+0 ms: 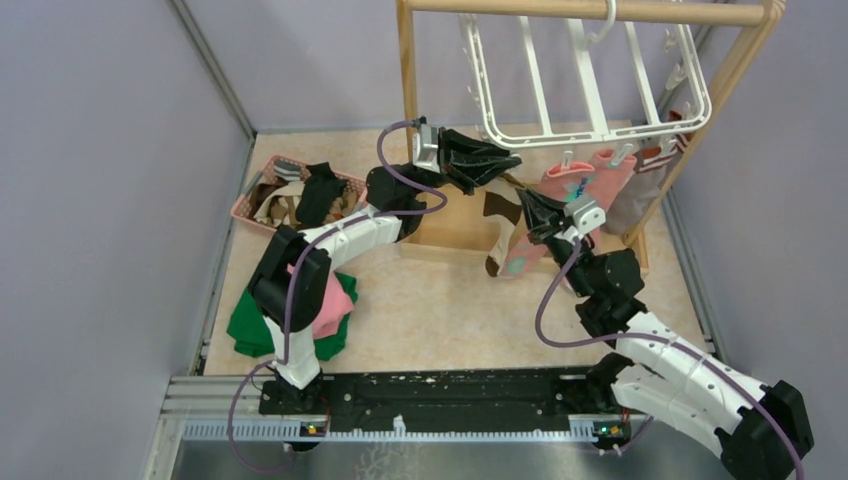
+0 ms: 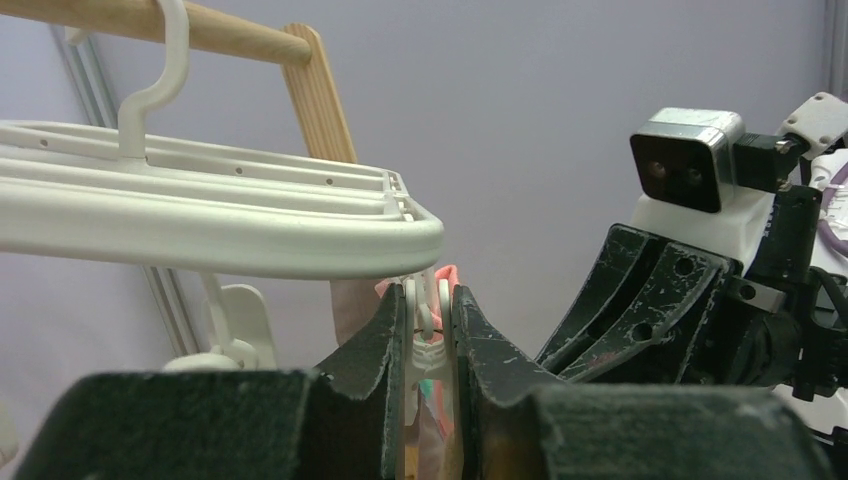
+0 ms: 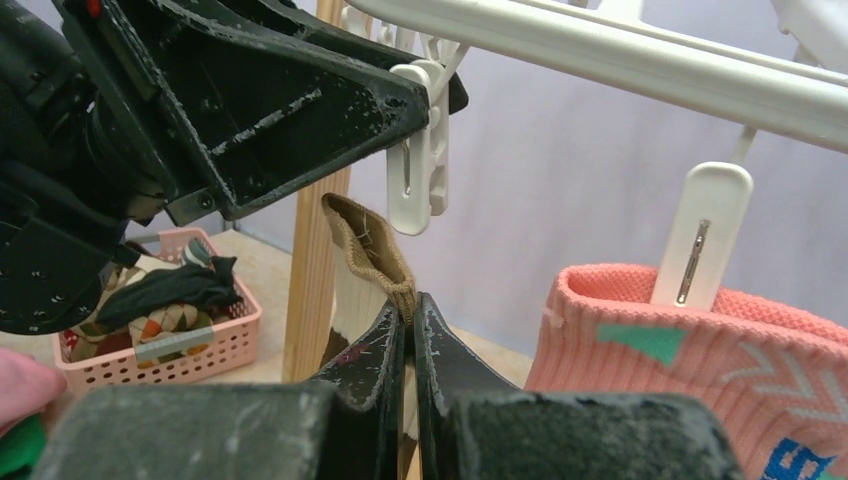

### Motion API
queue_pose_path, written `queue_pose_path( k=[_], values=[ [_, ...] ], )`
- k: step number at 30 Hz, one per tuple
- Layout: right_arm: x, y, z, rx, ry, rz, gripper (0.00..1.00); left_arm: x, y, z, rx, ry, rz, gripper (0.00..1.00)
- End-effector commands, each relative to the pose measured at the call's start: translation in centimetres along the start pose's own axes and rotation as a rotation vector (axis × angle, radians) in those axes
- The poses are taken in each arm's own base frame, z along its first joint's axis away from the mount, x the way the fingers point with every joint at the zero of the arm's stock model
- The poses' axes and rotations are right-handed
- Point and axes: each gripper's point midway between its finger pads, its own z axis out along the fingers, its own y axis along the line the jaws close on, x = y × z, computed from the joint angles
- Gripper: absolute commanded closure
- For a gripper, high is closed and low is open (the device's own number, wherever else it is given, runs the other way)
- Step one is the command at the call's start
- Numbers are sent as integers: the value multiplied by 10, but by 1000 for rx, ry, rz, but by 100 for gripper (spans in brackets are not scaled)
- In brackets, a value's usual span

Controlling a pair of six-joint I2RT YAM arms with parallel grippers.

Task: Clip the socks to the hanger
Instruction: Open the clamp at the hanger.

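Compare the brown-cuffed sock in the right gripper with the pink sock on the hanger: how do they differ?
The brown-cuffed sock is pinched in the right gripper, near the free clip the left gripper squeezes, not yet clipped; the pink sock already hangs from its own clip. The brown-cuffed sock is brown over cream; the pink sock bears teal shapes. Both sit under the hanger.

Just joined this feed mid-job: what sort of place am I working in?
Probably a robot test cell staged as a laundry corner: plain lilac partitions, a white clip hanger on a wooden stand, and a pink basket of socks.
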Motion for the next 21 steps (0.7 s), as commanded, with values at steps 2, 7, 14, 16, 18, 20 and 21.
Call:
queue_pose_path(
  k=[2,7,14,16,18,20,21],
  values=[
    [-30,-14,11,17,-87,29,100,-21,-11,7,57,-53,45,94],
    [-31,-17,12,6,-92,37,100,-23,-12,8,62,-57,45,94],
    [-35,-13,14,-15,-109,39,100,-23,-13,7,66,-57,44,94],
    [-38,-14,14,-11,-115,38,100,-22,-13,7,65,-56,44,94],
    [-40,-15,13,-6,-120,32,100,-22,-13,7,69,-55,42,94],
    [-42,-16,14,-3,-125,30,100,-22,-14,7,72,-55,40,94],
    [-44,-16,14,-3,-130,30,100,-22,-15,7,75,-56,41,94]
  ],
)
